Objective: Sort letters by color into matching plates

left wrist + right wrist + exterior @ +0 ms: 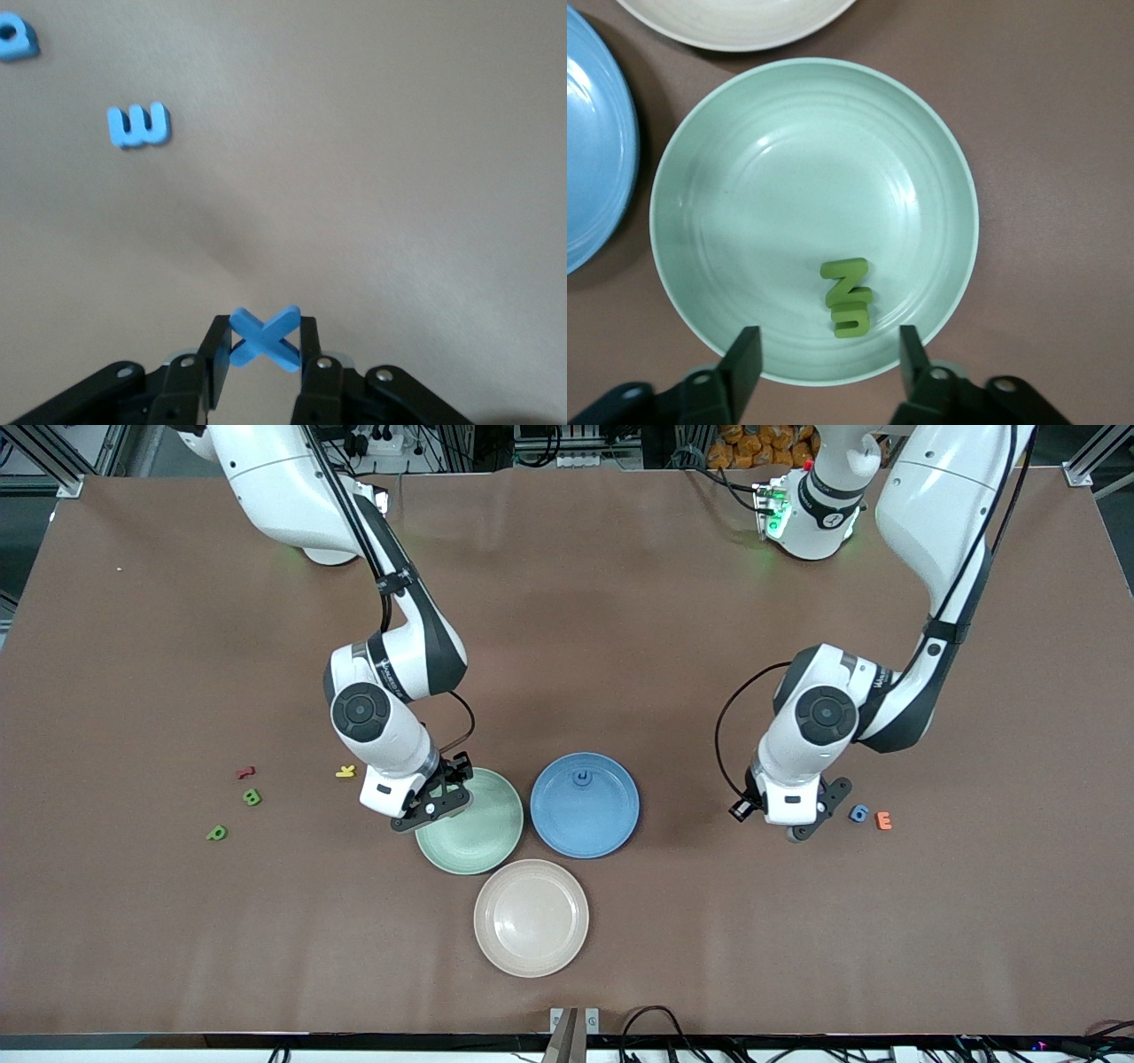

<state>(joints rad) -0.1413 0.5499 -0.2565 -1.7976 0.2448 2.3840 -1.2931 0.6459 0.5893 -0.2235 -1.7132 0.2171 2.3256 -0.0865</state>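
Letters lie scattered around three plates: nearest the front camera sits the beige-pink plate (531,918), then the pale green plate (483,833) and the blue plate (585,805) side by side, the blue one bearing a small blue letter (582,779) near its twelve o'clock rim. The right gripper (824,363) hovers over the green plate with jaws spread and empty, two green letters (849,297) lying in the plate near six o'clock in its wrist view. The left gripper (264,347) is clamped on a blue X (264,336) over the table beside a blue 6 (858,813) and an orange E (883,820); green (252,797), red (245,772) and yellow (345,771) pieces lie toward the right arm's end.
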